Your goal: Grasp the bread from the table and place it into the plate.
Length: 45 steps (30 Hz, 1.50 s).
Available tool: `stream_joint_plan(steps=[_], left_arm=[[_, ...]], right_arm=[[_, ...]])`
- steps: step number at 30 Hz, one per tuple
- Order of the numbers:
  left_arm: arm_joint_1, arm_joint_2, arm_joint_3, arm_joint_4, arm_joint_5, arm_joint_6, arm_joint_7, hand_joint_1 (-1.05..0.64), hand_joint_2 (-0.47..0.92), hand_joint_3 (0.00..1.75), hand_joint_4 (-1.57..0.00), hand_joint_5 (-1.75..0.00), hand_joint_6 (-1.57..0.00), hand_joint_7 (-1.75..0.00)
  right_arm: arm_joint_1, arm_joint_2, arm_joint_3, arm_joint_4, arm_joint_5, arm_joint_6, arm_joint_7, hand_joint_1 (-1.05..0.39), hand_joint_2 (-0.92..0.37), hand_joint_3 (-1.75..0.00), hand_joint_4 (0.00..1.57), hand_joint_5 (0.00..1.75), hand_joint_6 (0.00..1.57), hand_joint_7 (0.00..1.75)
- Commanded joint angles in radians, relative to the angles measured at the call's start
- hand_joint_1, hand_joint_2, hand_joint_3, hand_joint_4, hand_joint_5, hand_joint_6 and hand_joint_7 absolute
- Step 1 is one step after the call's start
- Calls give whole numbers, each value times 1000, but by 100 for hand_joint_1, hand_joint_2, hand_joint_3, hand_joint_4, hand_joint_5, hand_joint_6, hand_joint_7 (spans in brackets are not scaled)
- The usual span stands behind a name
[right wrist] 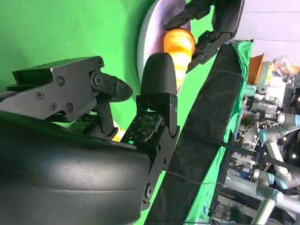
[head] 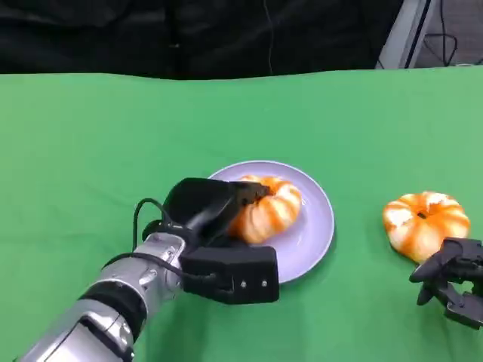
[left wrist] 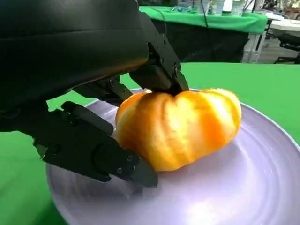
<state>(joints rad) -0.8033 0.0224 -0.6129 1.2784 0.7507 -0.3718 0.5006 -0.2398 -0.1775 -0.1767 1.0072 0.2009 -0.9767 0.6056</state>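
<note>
Green cloth covers the table (head: 90, 151), and behind it the room is dark. On the cloth sits a round, pale purple plate (head: 321, 226). An orange and white ring-shaped bread (head: 266, 210) rests on that plate, and the left hand (head: 215, 226) holds it with its black fingers (left wrist: 159, 70) closed around it. The bread looks like it is touching the plate, toward the side near the hand. I think the step now is letting go. To do it well, the fingers should open slowly, so the bread does not roll or get dragged off, and then the hand should lift straight up. A second orange and white ring-shaped bread (head: 425, 222) lies on the cloth, well apart from the plate. The right hand (head: 453, 280) rests just beside it, holding nothing, with its fingers apart.
</note>
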Motion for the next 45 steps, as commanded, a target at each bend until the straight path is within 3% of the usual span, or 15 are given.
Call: stream_joint_plan(steps=[1, 17, 18, 21, 33, 45], left_arm=[[-15, 11, -3, -1, 1, 3, -17, -63, 92, 6, -57, 0, -58, 0], [-26, 17, -17, -2, 4, 12, -70, -76, 92, 8, -49, 0, -51, 0], [-26, 19, -17, -4, 4, 11, -80, -85, 92, 16, -47, 0, -50, 0], [-25, 21, -15, -8, 2, 9, -93, -92, 92, 23, -46, 0, -49, 0], [-25, 26, -18, -17, 2, 13, -118, -93, 92, 26, -43, 0, -46, 0], [-25, 42, -4, -37, -18, 1, -182, -105, 92, 34, -36, 0, -39, 0]], right_arm=[[6, -9, -4, -7, 4, 0, -4, 8, -83, -63, 87, 137, 96, 92], [8, -9, -1, -7, 0, -7, -10, 8, -84, -60, 87, 138, 96, 92], [7, -9, 0, -5, -1, -11, -9, 8, -85, -60, 87, 139, 95, 92], [5, -8, -1, -2, 4, -13, -3, 8, -84, -61, 86, 139, 95, 92], [8, -9, -1, -5, 3, -5, -2, 8, -83, -62, 86, 140, 95, 92], [6, -9, 0, -2, 3, -4, 1, 8, -82, -65, 85, 139, 95, 92]])
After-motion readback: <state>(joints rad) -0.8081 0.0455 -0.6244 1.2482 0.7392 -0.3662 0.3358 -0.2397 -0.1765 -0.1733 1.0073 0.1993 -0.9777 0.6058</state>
